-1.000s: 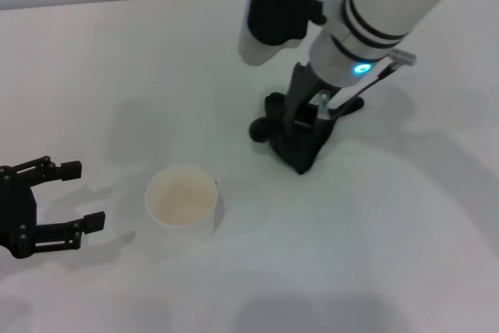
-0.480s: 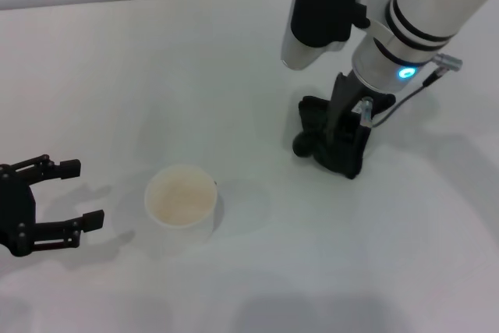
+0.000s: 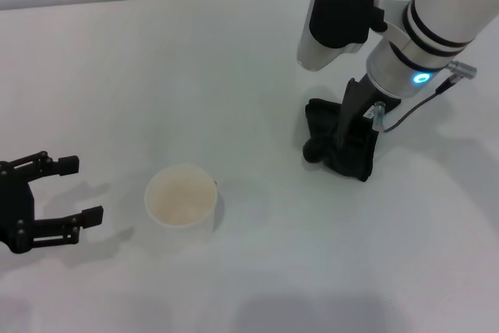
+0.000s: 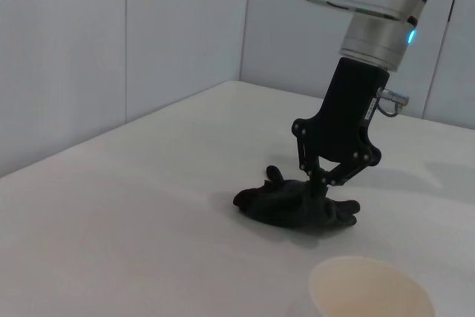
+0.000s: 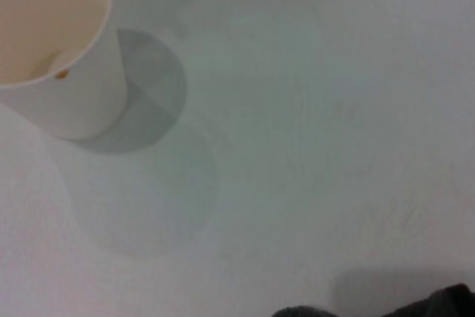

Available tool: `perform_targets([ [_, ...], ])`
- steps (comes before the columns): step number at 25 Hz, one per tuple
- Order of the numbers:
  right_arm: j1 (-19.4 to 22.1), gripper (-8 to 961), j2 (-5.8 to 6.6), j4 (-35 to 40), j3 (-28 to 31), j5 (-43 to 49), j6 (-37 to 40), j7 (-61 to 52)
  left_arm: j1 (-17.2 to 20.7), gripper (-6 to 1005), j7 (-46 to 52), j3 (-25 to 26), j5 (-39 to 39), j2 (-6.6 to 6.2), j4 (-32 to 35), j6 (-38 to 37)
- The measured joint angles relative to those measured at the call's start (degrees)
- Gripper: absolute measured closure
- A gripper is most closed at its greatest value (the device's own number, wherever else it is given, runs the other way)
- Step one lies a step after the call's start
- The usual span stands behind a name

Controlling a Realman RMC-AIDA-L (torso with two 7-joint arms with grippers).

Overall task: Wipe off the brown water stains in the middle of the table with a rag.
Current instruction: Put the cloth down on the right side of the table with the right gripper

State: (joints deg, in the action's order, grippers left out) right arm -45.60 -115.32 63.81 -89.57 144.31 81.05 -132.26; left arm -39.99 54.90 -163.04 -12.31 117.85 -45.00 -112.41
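The black rag (image 3: 348, 150) lies bunched on the white table (image 3: 156, 76), right of the middle. My right gripper (image 3: 345, 139) points down onto it and is shut on its top, pressing it to the table. The left wrist view shows the same rag (image 4: 293, 207) under that gripper (image 4: 323, 183). A dark edge of the rag (image 5: 438, 304) shows in the right wrist view. No brown stain shows on the table in any view. My left gripper (image 3: 87, 189) is open and empty at the left edge, well above the table.
A white paper cup (image 3: 181, 204) stands upright between the two grippers, nearer the left one. Its rim (image 4: 371, 291) shows in the left wrist view. The right wrist view shows the cup (image 5: 52, 57) with a tiny orange drop (image 5: 62, 73) on the outside, just under the rim.
My right gripper has slid the rag to the right across the table, away from the cup. The left gripper and the cup have stayed put.
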Motion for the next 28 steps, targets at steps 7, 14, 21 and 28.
perform_targets([
  [7, 1.2, 866, -0.17, 0.1, 0.0, -0.5, -0.4, 0.4, 0.0, 125, 0.0, 0.0, -0.1, 0.01, 0.0, 0.0],
  [14, 3.6, 676, -0.08, 1.9, 0.9, -3.0, -0.9, 1.9, -0.3, 125, -0.1, 0.0, -0.1, 0.01, 0.0, 0.0],
  [21, 9.6, 520, 0.08, 10.0, 11.3, -9.1, 5.0, 8.6, -0.5, 125, 0.0, 0.0, -0.5, -0.18, 0.0, 0.0],
  [28, 14.8, 521, 0.1, 15.3, 16.9, -11.2, 8.7, 13.6, -0.5, 125, 0.5, 0.0, -1.9, -0.86, 0.2, 0.0],
])
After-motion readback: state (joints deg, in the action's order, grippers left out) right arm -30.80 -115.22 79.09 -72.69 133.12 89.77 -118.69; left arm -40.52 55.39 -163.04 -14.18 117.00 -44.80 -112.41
